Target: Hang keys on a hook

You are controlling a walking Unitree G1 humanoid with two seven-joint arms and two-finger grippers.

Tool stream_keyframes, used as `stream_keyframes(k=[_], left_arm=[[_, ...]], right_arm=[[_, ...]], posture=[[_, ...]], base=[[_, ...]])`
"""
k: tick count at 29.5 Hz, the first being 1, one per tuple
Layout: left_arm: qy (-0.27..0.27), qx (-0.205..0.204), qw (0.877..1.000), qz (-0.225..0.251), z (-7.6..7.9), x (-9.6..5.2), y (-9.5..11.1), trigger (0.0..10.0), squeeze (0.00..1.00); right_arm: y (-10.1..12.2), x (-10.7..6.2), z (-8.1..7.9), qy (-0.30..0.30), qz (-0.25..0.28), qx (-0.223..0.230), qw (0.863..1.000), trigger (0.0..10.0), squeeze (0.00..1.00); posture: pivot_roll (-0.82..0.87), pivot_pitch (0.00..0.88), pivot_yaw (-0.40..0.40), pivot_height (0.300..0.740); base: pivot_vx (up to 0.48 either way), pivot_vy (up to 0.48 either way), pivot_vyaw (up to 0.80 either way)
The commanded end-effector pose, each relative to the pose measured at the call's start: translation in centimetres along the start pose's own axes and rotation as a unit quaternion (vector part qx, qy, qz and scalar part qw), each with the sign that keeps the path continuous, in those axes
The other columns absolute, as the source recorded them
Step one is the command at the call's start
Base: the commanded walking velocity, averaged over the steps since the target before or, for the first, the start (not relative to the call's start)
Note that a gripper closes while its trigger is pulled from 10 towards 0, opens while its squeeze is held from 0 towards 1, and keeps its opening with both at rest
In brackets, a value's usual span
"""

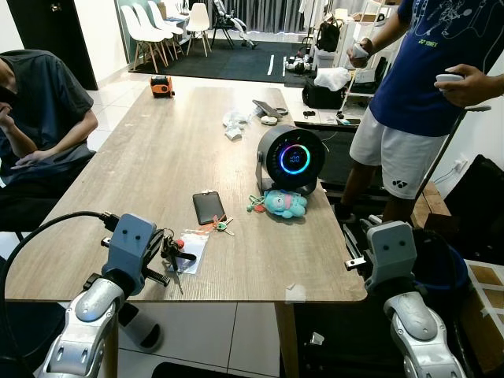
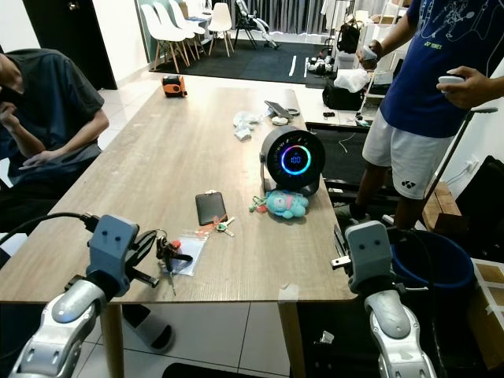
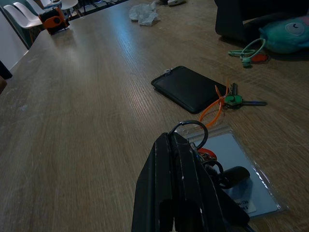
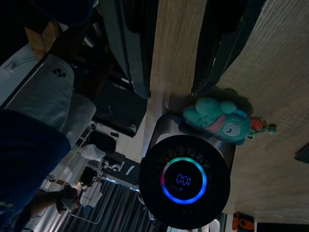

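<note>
A long wood-grain table (image 1: 157,150) stands on pale tiles, white chairs (image 1: 161,27) far behind; a person in a dark shirt (image 1: 35,102) sits at its left and a person in a blue shirt and white shorts (image 1: 417,87) stands at its right.

Left eye view: near the table's front edge the left hand (image 1: 169,253) is clenched on a bunch of keys (image 1: 175,252) with a red tag, over a clear plastic card sleeve (image 1: 189,248). Just beyond lie a flat black pouch (image 1: 209,207) and a green-headed key on an orange strap (image 1: 223,227). Farther right, a teal plush toy (image 1: 285,203) leans against a round black device (image 1: 292,160) with a glowing ring display; its digits are too small to read. A small orange box (image 1: 161,87) sits at the far left. The right arm (image 1: 394,260) hangs beside the table's right edge.

Left wrist view: the black fingers (image 3: 178,193) press together around the keys' metal ring (image 3: 190,133).

Right wrist view: the right hand (image 4: 178,63) is released, fingers (image 4: 133,48) spread, above the plush and the device, whose display seems to read "001".
</note>
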State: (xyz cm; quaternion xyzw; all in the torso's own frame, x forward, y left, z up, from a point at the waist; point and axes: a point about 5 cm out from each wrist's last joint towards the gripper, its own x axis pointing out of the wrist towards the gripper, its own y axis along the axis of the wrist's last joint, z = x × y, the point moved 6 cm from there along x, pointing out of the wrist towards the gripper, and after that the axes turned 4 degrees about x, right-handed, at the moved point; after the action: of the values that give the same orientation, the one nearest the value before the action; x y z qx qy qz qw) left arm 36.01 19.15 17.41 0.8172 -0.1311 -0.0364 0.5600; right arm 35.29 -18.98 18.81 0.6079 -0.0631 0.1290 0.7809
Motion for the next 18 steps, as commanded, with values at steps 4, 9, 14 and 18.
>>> stream_keyframes(k=[4,9,14,18], left_arm=[[0.003,-0.003,1.0,-0.009,0.28,-0.16,-0.4,10.0,0.0],[0.006,-0.003,1.0,-0.011,0.19,-0.11,-0.46,10.0,0.0],[0.009,-0.006,1.0,-0.012,0.17,-0.08,-0.49,10.0,0.0],[0.01,-0.006,1.0,-0.012,0.16,-0.07,-0.48,10.0,0.0]], right_arm=[[-0.42,-0.08,-0.3,0.007,-0.005,-0.003,1.0,10.0,0.0],[-0.44,-0.01,-0.37,0.007,-0.005,-0.001,1.0,10.0,0.0],[-0.45,0.03,-0.48,0.009,-0.005,0.001,1.0,10.0,0.0],[-0.45,0.04,-0.5,0.009,-0.005,0.002,1.0,10.0,0.0]], posture=[[-0.01,0.143,-0.007,0.74],[-0.01,0.143,-0.007,0.74],[-0.01,0.143,-0.007,0.74],[-0.01,0.143,-0.007,0.74]], base=[[0.0,0.0,0.0],[0.0,0.0,0.0],[0.0,0.0,0.0],[0.0,0.0,0.0]])
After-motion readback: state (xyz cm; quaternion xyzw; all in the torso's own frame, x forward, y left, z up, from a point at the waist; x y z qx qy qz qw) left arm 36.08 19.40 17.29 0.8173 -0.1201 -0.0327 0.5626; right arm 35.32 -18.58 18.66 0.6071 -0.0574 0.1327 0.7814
